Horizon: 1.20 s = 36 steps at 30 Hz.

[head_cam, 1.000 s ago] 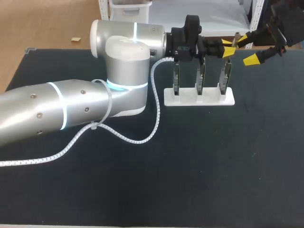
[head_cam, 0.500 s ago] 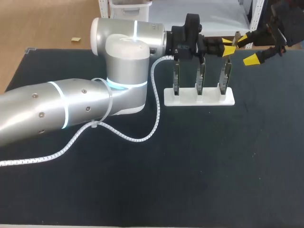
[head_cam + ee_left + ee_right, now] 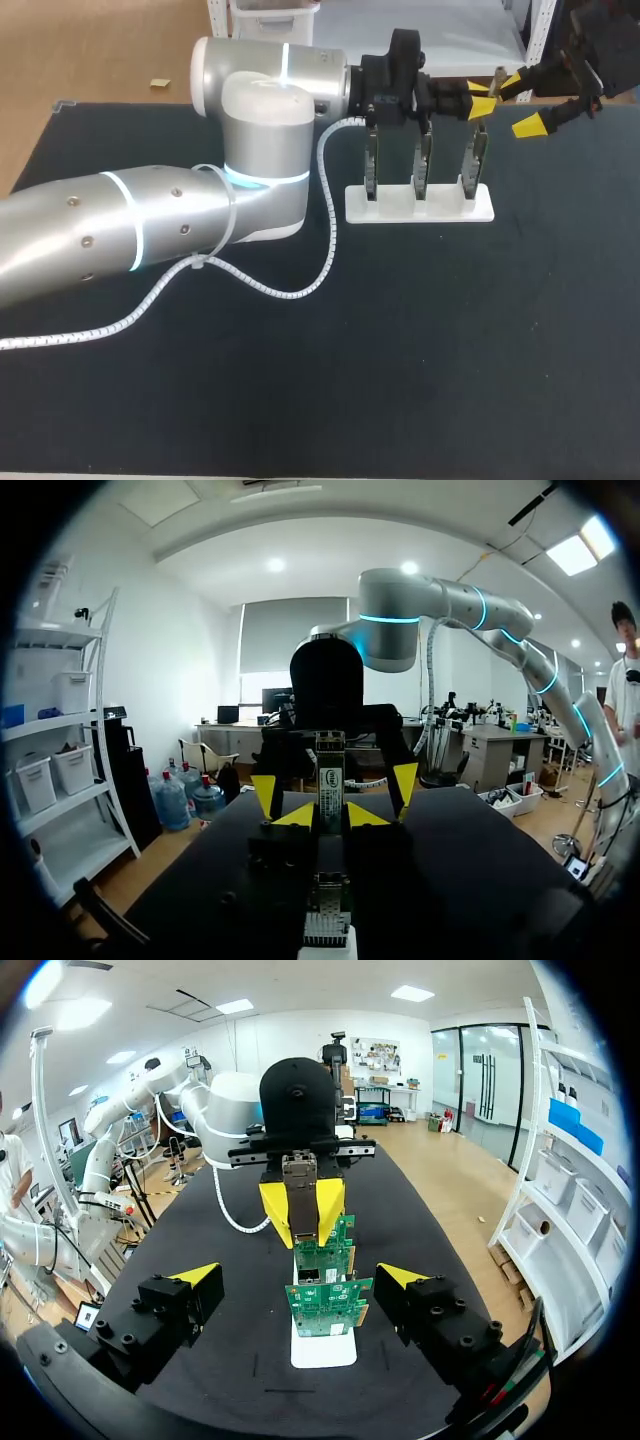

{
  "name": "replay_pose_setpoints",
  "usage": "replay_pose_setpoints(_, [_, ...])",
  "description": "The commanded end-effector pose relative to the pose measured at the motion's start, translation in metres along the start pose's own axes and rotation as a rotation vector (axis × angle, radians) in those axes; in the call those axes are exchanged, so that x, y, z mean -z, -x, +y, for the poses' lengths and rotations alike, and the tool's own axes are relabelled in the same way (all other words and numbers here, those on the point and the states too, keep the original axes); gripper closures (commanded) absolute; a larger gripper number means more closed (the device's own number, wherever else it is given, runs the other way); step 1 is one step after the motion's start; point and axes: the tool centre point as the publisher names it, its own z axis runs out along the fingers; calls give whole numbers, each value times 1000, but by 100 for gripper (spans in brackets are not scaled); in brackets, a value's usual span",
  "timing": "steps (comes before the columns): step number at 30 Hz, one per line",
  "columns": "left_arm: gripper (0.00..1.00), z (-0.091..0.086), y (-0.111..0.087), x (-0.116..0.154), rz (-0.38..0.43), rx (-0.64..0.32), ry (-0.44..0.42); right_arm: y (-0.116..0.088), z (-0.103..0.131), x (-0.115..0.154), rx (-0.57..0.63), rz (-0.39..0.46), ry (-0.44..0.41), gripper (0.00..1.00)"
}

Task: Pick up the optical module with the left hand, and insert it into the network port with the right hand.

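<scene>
Left tool (image 3: 331, 817) clamped on optical module (image 3: 330, 775); right tool (image 3: 298, 1276) spread wide, gripping nothing.

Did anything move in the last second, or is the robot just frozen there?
Practically nothing. The left end effector, shut on the optical module, crept a hair at most; the pictures barely show it. The right end effector stays open opposite it, and the white stand with its circuit boards has not moved.
</scene>
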Motion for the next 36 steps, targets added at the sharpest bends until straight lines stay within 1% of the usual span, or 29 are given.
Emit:
replay_pose_setpoints(1, [100, 2, 0, 0, 3, 1, -5, 0, 2, 0, 1, 0, -5, 0])
replay_pose_setpoints(36, [100, 3, -4, -2, 7, 21, -1, 0, 2, 0, 1, 0, -5, 0])
